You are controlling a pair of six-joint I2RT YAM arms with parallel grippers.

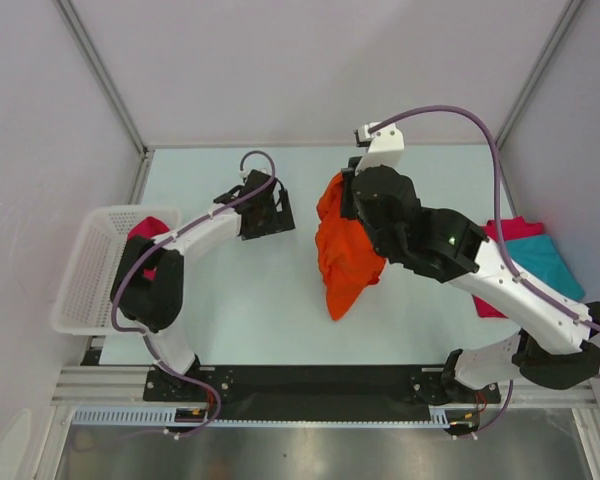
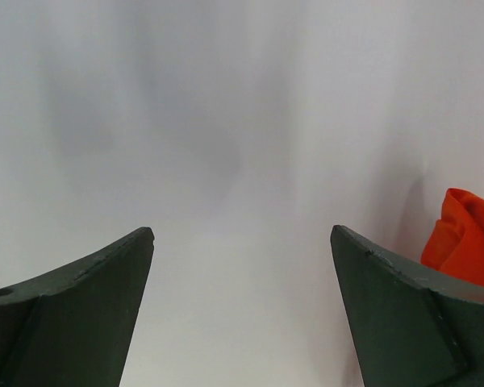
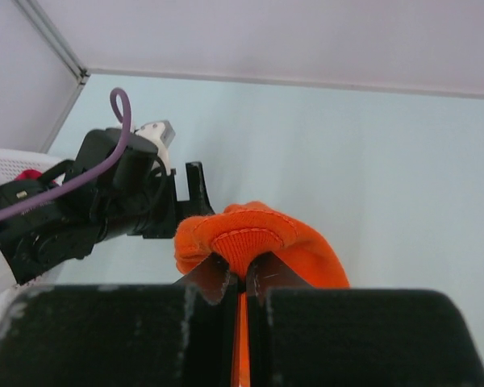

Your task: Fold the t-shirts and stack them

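Straight to the right gripper (image 1: 348,198), over the middle of the table (image 1: 270,310): jaws pressed tight together, biting a fold of the orange t-shirt (image 1: 345,255). Close up from the right wrist, a stitched hem bulging just above the fingertips, cloth squeezed thin between them. From above, the rest of that shirt bunched up and trailing from the grip toward the near edge, narrowing to a point. Whether that point touches the table, impossible to say.

Across now to the left gripper (image 1: 265,210): spread wide, gripping nothing, only pale table between the fingers (image 2: 89,310). Just to the left of the orange shirt and apart from it, with a sliver of orange peeking in at the right edge of the left wrist view.

On to the containers. One white mesh basket (image 1: 80,270) at the table's left edge, and inside it, at the far end, a red t-shirt (image 1: 150,228), partly hidden behind the left arm (image 1: 150,285).

Over on the far right, well apart from the orange shirt, a teal t-shirt (image 1: 545,262) lying on top of a pink-red t-shirt (image 1: 488,303), both partly covered by the right arm.
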